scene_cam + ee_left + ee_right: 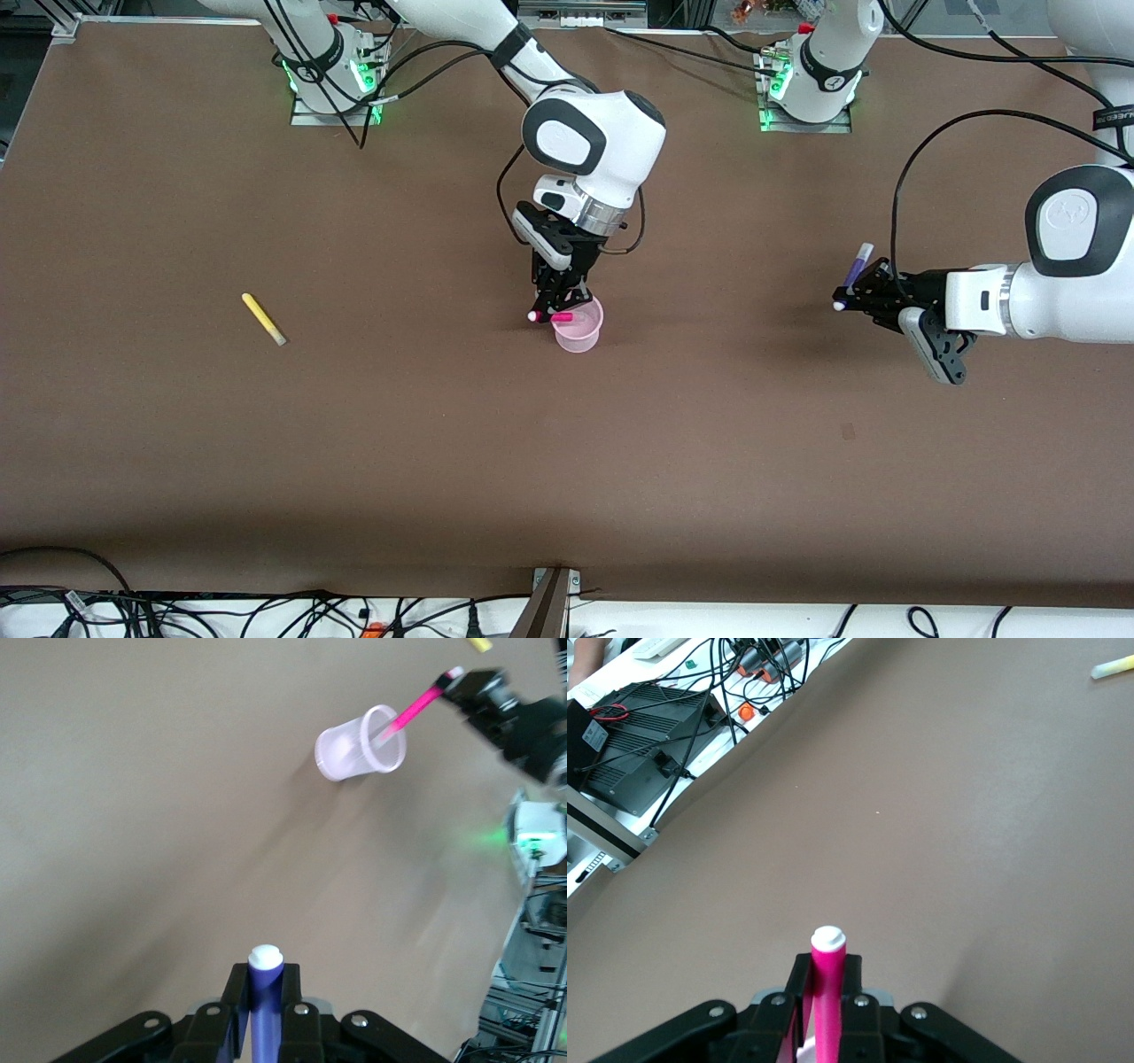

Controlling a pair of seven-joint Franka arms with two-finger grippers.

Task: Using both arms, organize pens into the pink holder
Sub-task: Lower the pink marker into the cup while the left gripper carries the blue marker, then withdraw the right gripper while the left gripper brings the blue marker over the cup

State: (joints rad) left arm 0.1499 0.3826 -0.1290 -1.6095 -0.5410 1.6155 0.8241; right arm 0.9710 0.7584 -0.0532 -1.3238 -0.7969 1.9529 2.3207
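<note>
The pink holder (578,329) stands upright mid-table and also shows in the left wrist view (361,744). My right gripper (556,312) is just over its rim, shut on the magenta-pink pen (551,316) (827,992), whose lower end dips into the holder (409,709). My left gripper (858,297) hangs above the table toward the left arm's end, shut on the dark purple pen (857,270) (264,992). The yellow pen (263,319) lies on the table toward the right arm's end. The lime green pen is out of view.
The brown table (567,461) carries nothing else. Cables and a black box (638,735) lie along the table's edge nearest the front camera. The arm bases (337,80) stand at the edge farthest from that camera.
</note>
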